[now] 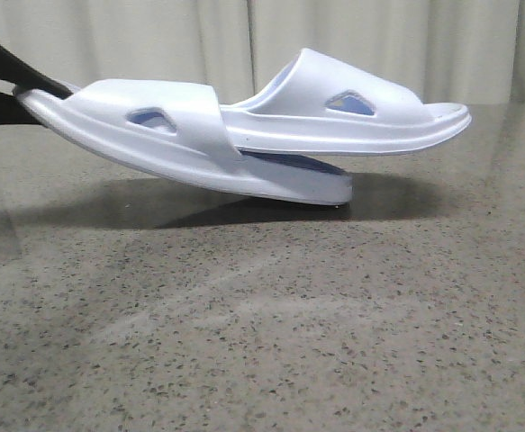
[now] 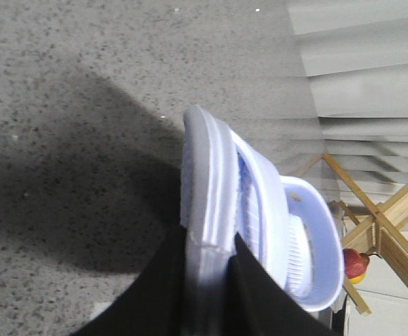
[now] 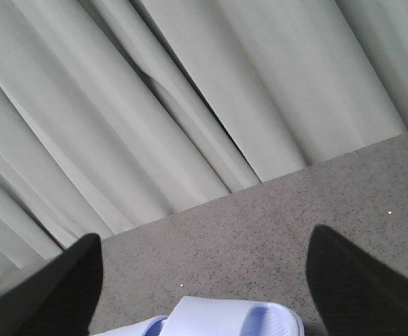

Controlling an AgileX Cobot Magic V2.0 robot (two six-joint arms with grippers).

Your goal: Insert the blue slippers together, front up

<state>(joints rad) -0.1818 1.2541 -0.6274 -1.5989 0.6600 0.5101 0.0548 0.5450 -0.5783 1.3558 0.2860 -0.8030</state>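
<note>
Speckled grey table [image 1: 262, 342] across the lower two thirds of the front view, pale curtain [image 1: 244, 45] along the top. Just above centre, the blue slippers [image 1: 244, 135] nested: lower slipper [image 1: 181, 153] tilted, right end on the table at centre, left end raised toward the upper left; upper slipper [image 1: 352, 112] pushed through its strap, roughly level, running out to the right. Long axis of both left to right across the frame; which end is toe, not certain.

Left gripper [image 2: 209, 262] clamped on the raised end of the lower slipper, dark fingers on either side of the sole edge. Right gripper [image 3: 204, 280] spread wide and empty, hovering with a slipper end between its fingers, untouched.

Probably light moulded foam, springy, smooth enough to slip under a weak pinch; thick sole edge at an end looks the best hold, strap likely to flex. Small wooden rack [image 2: 378, 224] at right edge of left wrist view.
</note>
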